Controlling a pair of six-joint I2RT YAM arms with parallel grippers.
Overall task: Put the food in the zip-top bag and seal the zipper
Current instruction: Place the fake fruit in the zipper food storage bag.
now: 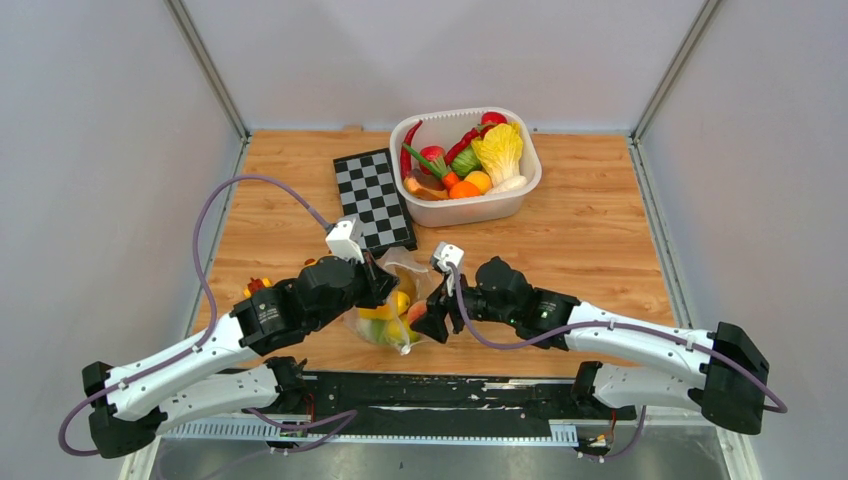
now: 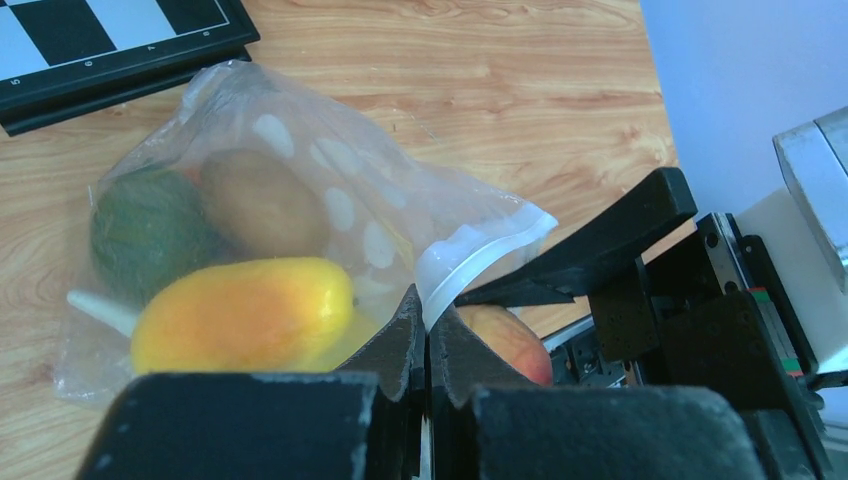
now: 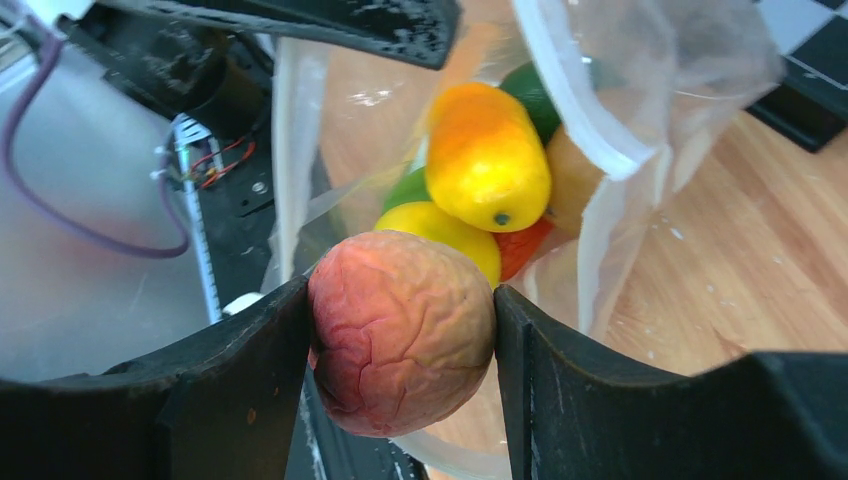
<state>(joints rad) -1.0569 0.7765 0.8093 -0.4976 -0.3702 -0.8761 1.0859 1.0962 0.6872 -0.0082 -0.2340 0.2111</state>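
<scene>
The zip-top bag (image 1: pixel 393 312) lies near the table's front edge between both arms, holding several toy fruits. In the left wrist view a yellow-orange fruit (image 2: pixel 245 315), a green one (image 2: pixel 145 235) and a brown one (image 2: pixel 260 200) show through it. My left gripper (image 2: pixel 428 322) is shut on the bag's rim at the whitish zipper (image 2: pixel 485 248), holding the mouth up. My right gripper (image 3: pixel 400 295) is shut on a wrinkled red-yellow fruit (image 3: pixel 400 345) right at the open mouth (image 3: pixel 600 150). More food fills the white tub (image 1: pixel 520 195).
A chessboard (image 1: pixel 373 200) lies just behind the bag, left of the tub. A small yellow and red toy (image 1: pixel 258 285) sits by the left arm. The black rail (image 1: pixel 430 395) runs along the near edge, close under the bag.
</scene>
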